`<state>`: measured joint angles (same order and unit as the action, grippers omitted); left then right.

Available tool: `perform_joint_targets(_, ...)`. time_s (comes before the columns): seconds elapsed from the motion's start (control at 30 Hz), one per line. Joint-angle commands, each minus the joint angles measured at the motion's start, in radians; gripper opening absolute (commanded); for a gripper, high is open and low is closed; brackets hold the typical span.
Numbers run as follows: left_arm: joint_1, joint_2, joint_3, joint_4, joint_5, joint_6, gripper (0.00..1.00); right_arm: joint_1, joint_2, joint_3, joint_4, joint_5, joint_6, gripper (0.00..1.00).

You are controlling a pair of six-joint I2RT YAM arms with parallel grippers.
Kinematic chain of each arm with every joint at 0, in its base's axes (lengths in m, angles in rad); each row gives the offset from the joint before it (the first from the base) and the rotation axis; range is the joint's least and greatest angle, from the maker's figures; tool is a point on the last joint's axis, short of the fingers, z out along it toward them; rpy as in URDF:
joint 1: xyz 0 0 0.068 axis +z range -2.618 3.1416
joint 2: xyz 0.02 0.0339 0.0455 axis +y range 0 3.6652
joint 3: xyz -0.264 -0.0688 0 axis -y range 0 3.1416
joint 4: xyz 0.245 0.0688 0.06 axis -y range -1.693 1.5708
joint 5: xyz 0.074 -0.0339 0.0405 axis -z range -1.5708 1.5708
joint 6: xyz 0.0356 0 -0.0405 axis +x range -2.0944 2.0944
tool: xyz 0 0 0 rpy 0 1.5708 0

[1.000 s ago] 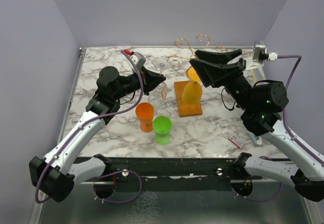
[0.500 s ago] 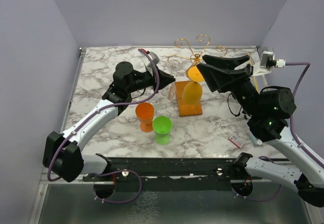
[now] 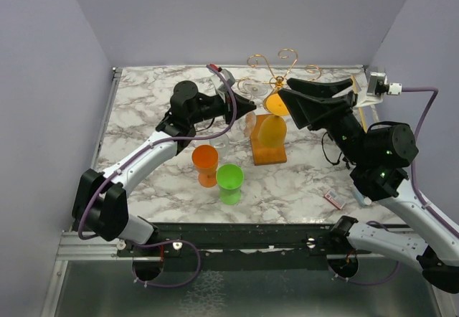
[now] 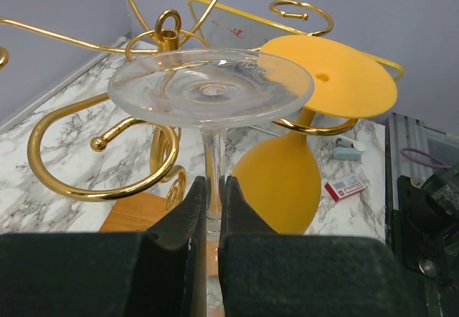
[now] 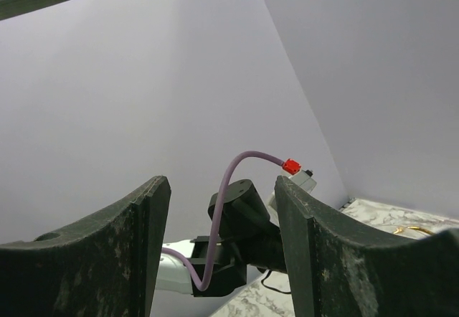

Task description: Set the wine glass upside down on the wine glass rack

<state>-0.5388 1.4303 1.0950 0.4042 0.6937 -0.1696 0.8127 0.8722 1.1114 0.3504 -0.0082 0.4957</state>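
Left pincer (image 4: 211, 188) moved to rack (image 3: 267, 158), pinching wine glass (image 4: 208, 84) stem (inverted); right pincer (image 5: 221, 188) spread.

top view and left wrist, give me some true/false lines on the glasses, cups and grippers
1. The left gripper is shut on the stem of the clear wine glass, which is upside down with its foot on top. True.
2. The right gripper holds the yellow glass. False: the right gripper is open and empty, pointing at the wall.
3. The yellow glass hangs upside down from an arm of the wine glass rack. True.
4. The green cup lies on its side. False: it stands upright on the table, next to the orange cup.
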Motion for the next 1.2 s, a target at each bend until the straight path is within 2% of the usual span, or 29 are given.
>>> perform_joint_targets(0.0, -0.004, 0.015, 0.038, 0.072, 0.026, 0.027, 0.0, 0.005, 0.0, 0.011, -0.015, 0.033, -0.011, 0.65)
perform_joint_targets(0.33, -0.004, 0.07, 0.041, 0.143, -0.017, -0.014, 0.0, 0.004, 0.022, -0.003, 0.007, 0.044, 0.003, 0.65)
perform_joint_targets(0.93, -0.004, 0.093, 0.0, 0.214, -0.257, -0.072, 0.0, 0.005, 0.025, -0.034, 0.015, 0.079, 0.01, 0.65)
perform_joint_targets(1.17, -0.004, 0.11, 0.01, 0.218, -0.236, -0.067, 0.0, 0.005, 0.027, -0.038, 0.018, 0.076, 0.019, 0.65)
